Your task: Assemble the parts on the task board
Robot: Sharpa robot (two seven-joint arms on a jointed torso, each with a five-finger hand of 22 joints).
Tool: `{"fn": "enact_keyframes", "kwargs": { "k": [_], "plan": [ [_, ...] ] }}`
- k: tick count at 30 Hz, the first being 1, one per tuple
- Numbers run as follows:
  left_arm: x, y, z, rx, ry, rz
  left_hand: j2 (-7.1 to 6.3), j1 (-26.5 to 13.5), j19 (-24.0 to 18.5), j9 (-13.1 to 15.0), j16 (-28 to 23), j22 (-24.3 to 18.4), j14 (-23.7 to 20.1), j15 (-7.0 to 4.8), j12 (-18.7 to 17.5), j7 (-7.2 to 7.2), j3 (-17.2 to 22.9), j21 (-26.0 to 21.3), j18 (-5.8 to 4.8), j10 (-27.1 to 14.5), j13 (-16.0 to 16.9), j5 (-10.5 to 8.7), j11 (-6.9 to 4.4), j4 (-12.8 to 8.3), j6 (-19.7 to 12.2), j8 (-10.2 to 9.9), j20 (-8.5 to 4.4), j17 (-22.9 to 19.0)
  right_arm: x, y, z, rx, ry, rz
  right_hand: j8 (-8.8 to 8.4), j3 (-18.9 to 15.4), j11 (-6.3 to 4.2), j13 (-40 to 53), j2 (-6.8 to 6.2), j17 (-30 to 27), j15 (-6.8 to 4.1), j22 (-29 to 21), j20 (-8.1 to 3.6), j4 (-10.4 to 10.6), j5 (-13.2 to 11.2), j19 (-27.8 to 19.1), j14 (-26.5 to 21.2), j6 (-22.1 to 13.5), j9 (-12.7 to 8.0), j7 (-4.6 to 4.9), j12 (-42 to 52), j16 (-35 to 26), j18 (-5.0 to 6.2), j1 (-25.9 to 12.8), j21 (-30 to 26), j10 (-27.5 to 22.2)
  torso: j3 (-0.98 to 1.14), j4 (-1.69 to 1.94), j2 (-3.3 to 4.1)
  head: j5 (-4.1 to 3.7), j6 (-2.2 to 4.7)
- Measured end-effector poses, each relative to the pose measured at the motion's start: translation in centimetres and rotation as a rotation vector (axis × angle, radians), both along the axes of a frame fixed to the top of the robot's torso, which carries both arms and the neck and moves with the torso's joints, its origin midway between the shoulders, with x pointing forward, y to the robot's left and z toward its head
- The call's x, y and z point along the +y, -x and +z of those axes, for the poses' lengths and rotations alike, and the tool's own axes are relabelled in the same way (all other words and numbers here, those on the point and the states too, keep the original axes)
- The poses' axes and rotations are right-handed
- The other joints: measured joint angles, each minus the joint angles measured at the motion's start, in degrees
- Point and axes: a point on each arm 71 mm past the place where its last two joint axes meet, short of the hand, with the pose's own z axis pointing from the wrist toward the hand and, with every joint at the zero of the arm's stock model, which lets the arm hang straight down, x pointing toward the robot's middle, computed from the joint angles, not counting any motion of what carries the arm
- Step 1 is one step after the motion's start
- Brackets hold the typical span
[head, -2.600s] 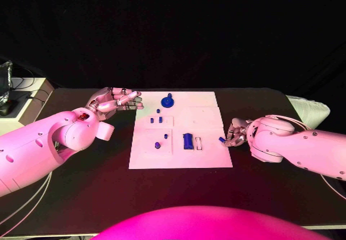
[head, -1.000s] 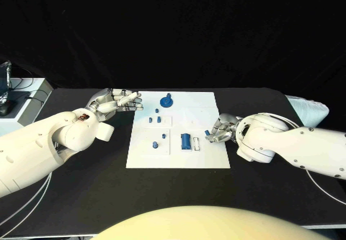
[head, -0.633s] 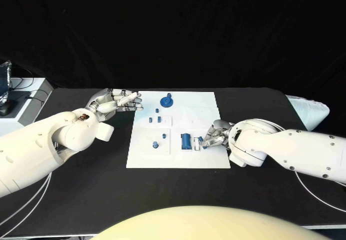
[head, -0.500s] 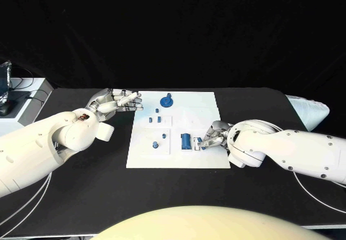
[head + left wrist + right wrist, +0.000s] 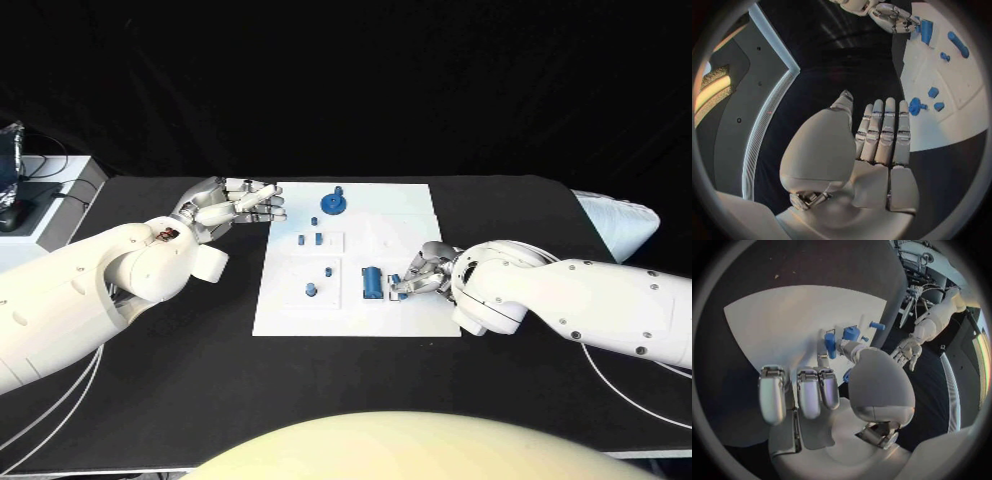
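Observation:
The white task board [image 5: 411, 225] lies in the middle of the table. On it are a round blue part [image 5: 335, 204], two small blue pieces [image 5: 307, 240], a peg [image 5: 330, 271], a longer piece [image 5: 312, 290] and an upright blue block [image 5: 372, 283]. My right hand [image 5: 426, 272] is over the board's near right part, just right of the block, and pinches a small blue part [image 5: 394, 283] at its fingertips. In the right wrist view the block [image 5: 831, 345] stands just past the thumb. My left hand [image 5: 228, 205] hovers beside the board's far left corner, fingers straight, holding nothing.
A white padded object [image 5: 620, 225] lies at the table's right edge. A white box [image 5: 36, 225] stands off the left edge. Bare black table surrounds the board. The left wrist view shows the board [image 5: 954, 115] and my right hand [image 5: 892, 14] beyond it.
My right hand has moved left from the board's right edge, carrying the small blue part up to the upright block. My left hand has stayed where it was.

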Motion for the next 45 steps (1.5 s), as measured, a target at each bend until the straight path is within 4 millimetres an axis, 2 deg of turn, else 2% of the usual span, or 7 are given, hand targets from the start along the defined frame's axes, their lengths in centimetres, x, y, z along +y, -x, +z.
{"fn": "enact_keyframes", "kwargs": {
  "k": [17, 21, 24, 31, 45],
  "plan": [
    [0.06, 0.02, -0.01, 0.003, -0.002, 0.0, 0.0, 0.0, 0.0, -0.06, 0.0, -0.05, 0.0, 0.0, 0.02, 0.0, 0.0, 0.0, 0.0, 0.0, 0.0, 0.0, 0.0, 0.0, 0.0, -0.15, 0.0, -0.01, 0.17, -0.41, -0.2, -0.001, 0.002, -0.004, -0.05, -0.97, 0.0, -0.01, -0.54, -0.01, 0.0, -0.01, 0.0, 0.97, -0.46, 0.0, 0.0, 0.23, -0.43, -0.21, 0.0, 0.0, 0.0, -1.44, -0.23, 0.0, -0.02, 0.0, -0.03, 0.21, 0.0],
    [0.08, 0.03, -0.01, 0.004, -0.003, 0.0, 0.0, 0.0, 0.0, -0.06, 0.0, -0.05, 0.0, 0.0, 0.02, 0.0, 0.0, 0.0, 0.0, 0.0, 0.0, 0.0, 0.0, 0.0, 0.0, -0.15, 0.0, -0.01, 0.12, -0.54, -0.27, -0.002, 0.004, -0.008, -0.03, -1.87, -0.01, -0.01, -1.01, -0.01, 0.0, -0.01, 0.0, 1.86, -0.29, 0.0, 0.0, 0.54, -0.7, -0.31, 0.0, 0.0, 0.0, -2.49, -0.23, 0.01, -0.02, 0.0, -0.03, 0.21, 0.0],
    [0.09, 0.03, -0.01, 0.004, -0.003, 0.0, 0.0, 0.0, 0.0, -0.06, 0.0, -0.05, 0.0, 0.0, 0.02, 0.0, 0.0, 0.0, 0.0, 0.0, 0.0, 0.0, 0.0, 0.0, 0.0, -0.15, 0.0, -0.01, 0.11, -0.59, -0.29, -0.002, 0.004, -0.008, 0.07, -3.06, -0.01, -0.01, -1.51, -0.01, 0.0, -0.02, 0.0, 2.55, 1.03, 0.0, 0.0, 0.79, -1.01, -0.37, 0.0, 0.0, 0.0, -3.0, -0.23, 0.01, -0.02, 0.0, -0.03, 0.21, 0.0],
    [0.1, 0.03, -0.02, 0.005, -0.003, 0.0, 0.0, 0.0, 0.0, -0.05, -0.22, -0.11, 0.0, 0.0, 0.02, 0.0, 0.0, 0.0, 0.0, 0.0, 0.0, 0.0, 0.0, 0.0, 0.0, -0.15, 0.0, -0.02, 0.15, -0.63, -0.33, 0.0, 0.005, -0.006, 0.07, -4.62, -0.01, 0.03, -2.18, -0.01, 0.0, -0.02, 0.0, 3.18, 0.74, 0.0, 0.0, 0.81, -1.34, -0.39, 0.0, 0.0, 0.0, -3.67, -0.23, 0.01, 0.0, -0.03, -0.03, 0.27, 0.0],
    [0.14, 0.05, -0.03, 0.007, -0.005, 0.001, 0.0, 0.0, 0.0, -0.07, -0.22, -0.11, 0.0, 0.0, 0.03, -0.01, 0.0, 0.0, 0.0, 0.0, 0.0, 0.0, 0.0, 0.0, 0.0, -0.15, 0.0, -0.02, 0.11, -0.63, -0.43, 0.011, 0.012, 0.004, 0.07, -5.25, -0.01, 0.02, -2.45, -0.02, 0.0, -0.03, 0.0, 3.8, 0.46, 0.0, 0.0, 0.81, -1.57, -0.39, 0.0, 0.0, 0.0, -3.93, -0.5, 0.01, 0.0, 0.0, -0.03, 0.35, 0.0]
  ]
}}
